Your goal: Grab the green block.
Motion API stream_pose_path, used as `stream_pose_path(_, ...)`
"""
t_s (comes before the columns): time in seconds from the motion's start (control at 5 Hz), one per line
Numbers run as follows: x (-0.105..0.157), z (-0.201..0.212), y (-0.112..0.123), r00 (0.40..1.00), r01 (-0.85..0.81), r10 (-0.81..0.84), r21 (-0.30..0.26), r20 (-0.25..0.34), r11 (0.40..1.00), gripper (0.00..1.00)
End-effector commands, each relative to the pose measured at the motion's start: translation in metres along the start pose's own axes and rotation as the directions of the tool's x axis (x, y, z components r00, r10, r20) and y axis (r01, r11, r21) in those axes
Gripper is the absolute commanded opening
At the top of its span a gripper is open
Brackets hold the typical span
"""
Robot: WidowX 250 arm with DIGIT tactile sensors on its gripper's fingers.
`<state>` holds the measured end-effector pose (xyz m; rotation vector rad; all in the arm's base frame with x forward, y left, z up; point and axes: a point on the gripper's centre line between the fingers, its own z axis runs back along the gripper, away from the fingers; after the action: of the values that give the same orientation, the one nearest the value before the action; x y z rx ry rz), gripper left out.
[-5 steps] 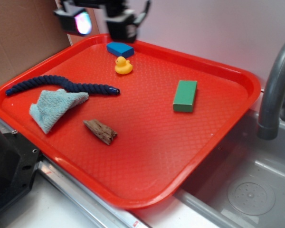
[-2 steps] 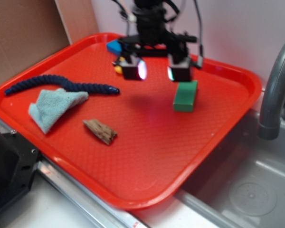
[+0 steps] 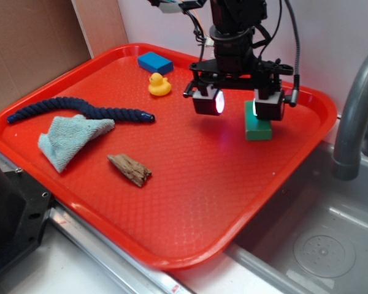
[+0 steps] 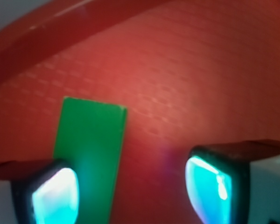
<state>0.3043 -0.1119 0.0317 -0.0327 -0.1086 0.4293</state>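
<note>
Nearby, green block (image 3: 257, 125) under wide-spread gripper (image 3: 238, 105); duck (image 3: 159, 84) well apart.

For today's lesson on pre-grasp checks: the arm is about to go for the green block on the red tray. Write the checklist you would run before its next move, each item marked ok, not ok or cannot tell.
1. End effector open: ok, its two lit pads stand wide apart.
2. Green block centred between the pads: not ok. In the wrist view it lies under one pad, with bare tray in the gap.
3. Block flat on the tray: ok.
4. Space around the block: ok. The duck and blue block lie well apart from it.
5. Height above the block: cannot tell.
6. Block's long side in line with the gap: ok, roughly.
</note>
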Motion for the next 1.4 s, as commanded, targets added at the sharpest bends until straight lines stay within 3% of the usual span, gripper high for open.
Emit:
stream_pose_path(0.0, -0.017, -0.017, 0.016, 0.998, 0.007, -0.005, 0.03, -0.061, 1.0, 0.96)
stream_pose_path(0.2, -0.034, -0.003, 0.041, 0.992, -0.004, 0.007, 0.028, -0.124, 1.0, 1.0)
stream_pose_path(0.4, -0.008, 0.033, 0.076, 0.991, -0.007, 0.01, 0.019, -0.132, 1.0, 1.0)
stream_pose_path(0.6, -0.001, 0.053, 0.081, 0.996, -0.005, 0.005, -0.001, -0.094, 1.0, 1.0)
stream_pose_path(0.8, 0.012, 0.062, 0.063, 0.998, 0.001, -0.002, -0.01, -0.055, 1.0, 1.0)
stream_pose_path(1.0, 0.004, 0.053, 0.059, 0.991, 0.11, -0.111, -0.024, -0.069, 0.994, 1.0)
stream_pose_path(1.2, -0.01, 0.047, 0.054, 0.941, 0.33, -0.328, 0.015, -0.079, 0.944, 1.0)
